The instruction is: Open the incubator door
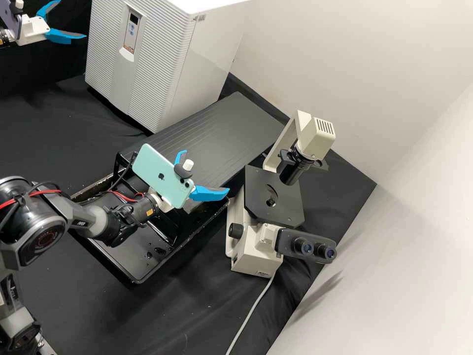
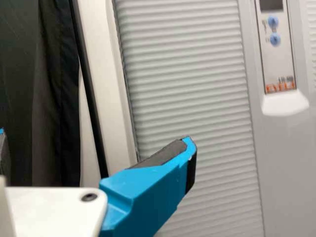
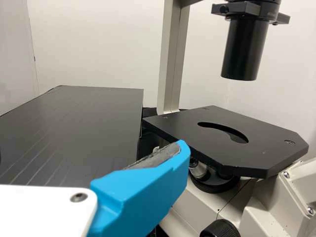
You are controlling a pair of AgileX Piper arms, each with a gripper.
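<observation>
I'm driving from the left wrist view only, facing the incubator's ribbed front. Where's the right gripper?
Observer: In the high view, the right gripper points toward the microscope.

Operator: Okay. What's sitting alongside the incubator, on the microscope's side?

Observer: A black ridged board lies beside the incubator there.

Operator: And my own gripper, which end of the incubator's front is it near?

Observer: In the high view, the left gripper is by the end farther from that board.
</observation>
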